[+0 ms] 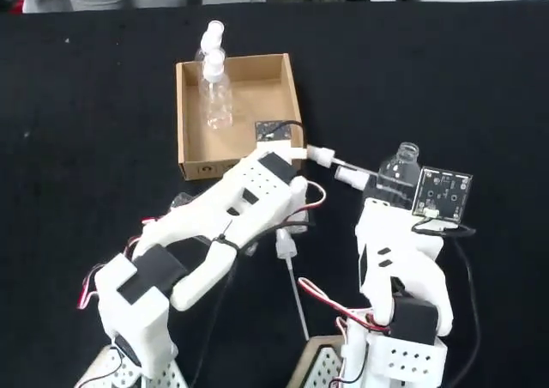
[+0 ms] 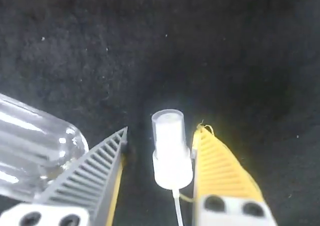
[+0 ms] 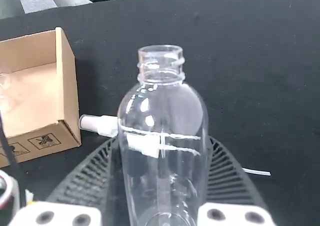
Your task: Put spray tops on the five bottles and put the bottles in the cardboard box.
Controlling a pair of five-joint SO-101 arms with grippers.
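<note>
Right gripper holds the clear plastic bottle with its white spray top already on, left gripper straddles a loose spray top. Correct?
No: the clear plastic bottle in the right gripper has a bare, open neck, as the right wrist view shows. The left gripper does straddle a loose white spray top.

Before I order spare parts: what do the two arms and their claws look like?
The left arm and right arm are white shells with black blocks and red-and-white wires. The left claw has one grey ribbed finger and one yellow finger; the right claw has dark ribbed fingers.
</note>
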